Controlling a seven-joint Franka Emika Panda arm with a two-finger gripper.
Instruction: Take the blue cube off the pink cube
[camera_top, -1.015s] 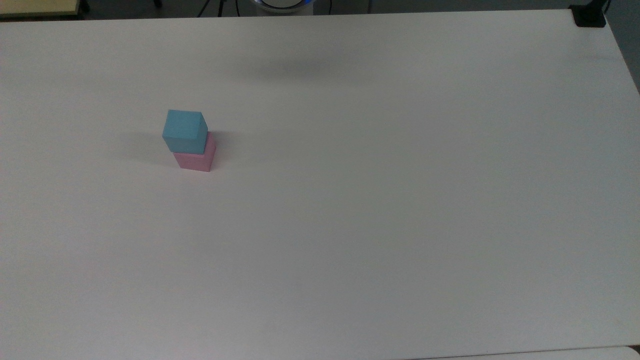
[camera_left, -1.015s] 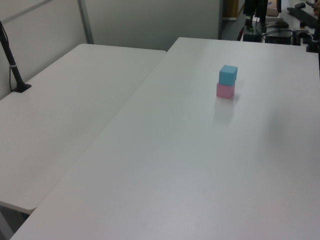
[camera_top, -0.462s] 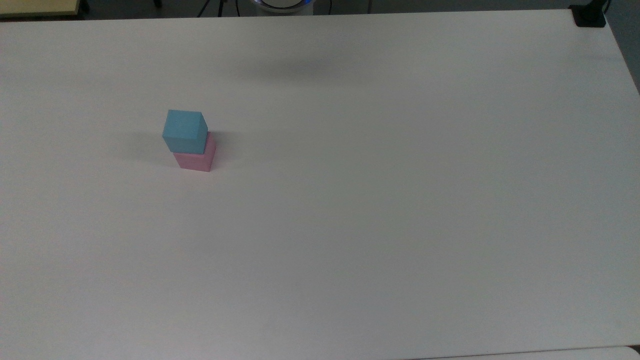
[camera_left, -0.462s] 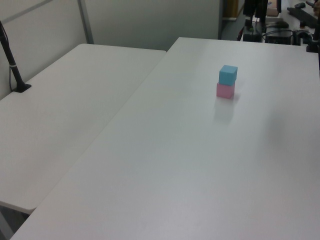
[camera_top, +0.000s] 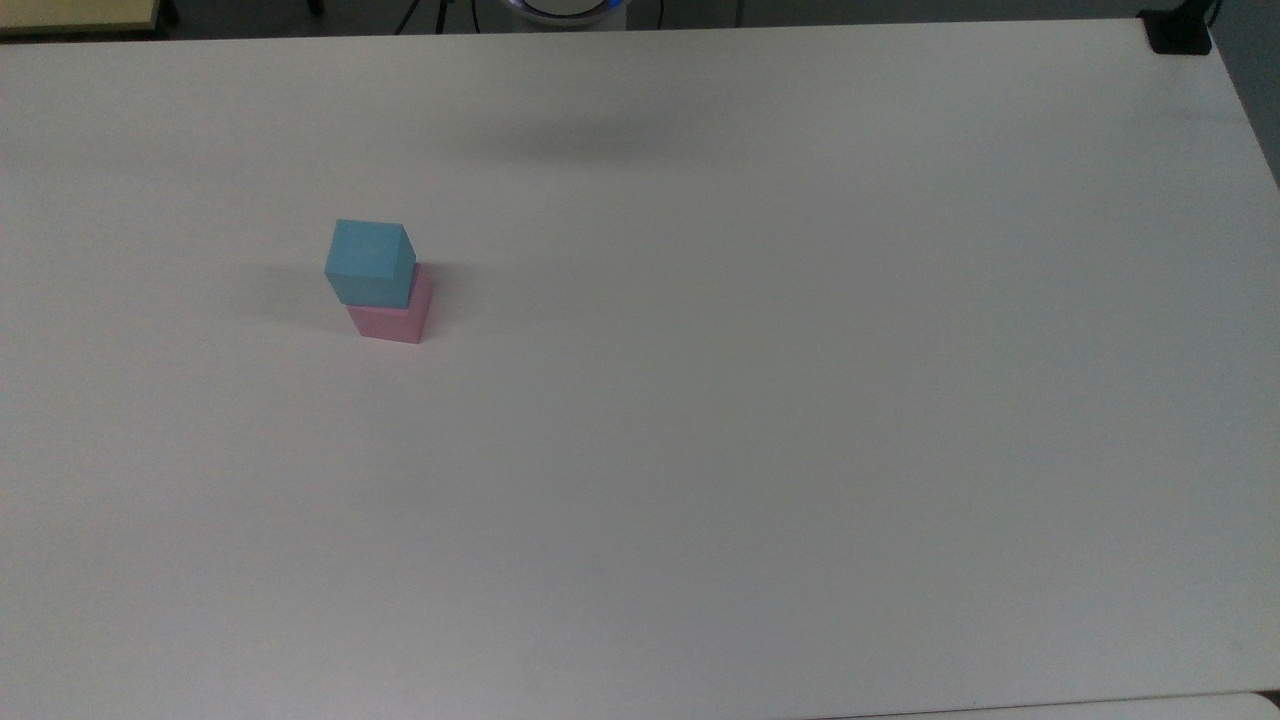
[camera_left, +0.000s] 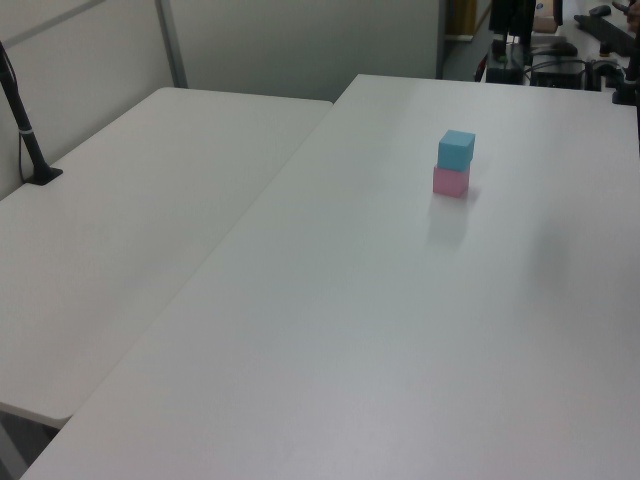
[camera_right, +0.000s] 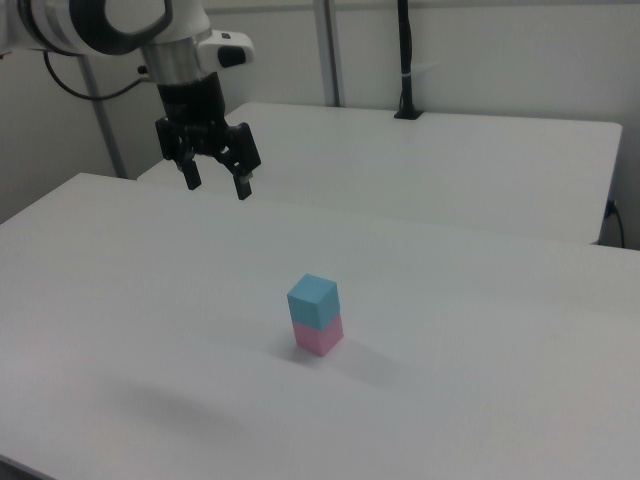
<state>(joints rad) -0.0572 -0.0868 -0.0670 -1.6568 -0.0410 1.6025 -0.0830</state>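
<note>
The blue cube (camera_top: 368, 262) (camera_left: 456, 149) (camera_right: 313, 299) rests squarely on top of the pink cube (camera_top: 394, 317) (camera_left: 451, 181) (camera_right: 318, 336) on the white table (camera_top: 760, 380). In the right view my gripper (camera_right: 216, 184) hangs high above the table, up and to the right view's left of the stack, well apart from it. Its two black fingers are spread open with nothing between them.
A second white table (camera_left: 120, 230) adjoins along a seam at the left view's left. A black pole mount (camera_left: 30, 150) (camera_right: 405, 60) stands on it. A black clamp (camera_top: 1178, 32) sits at the top view's upper right table corner.
</note>
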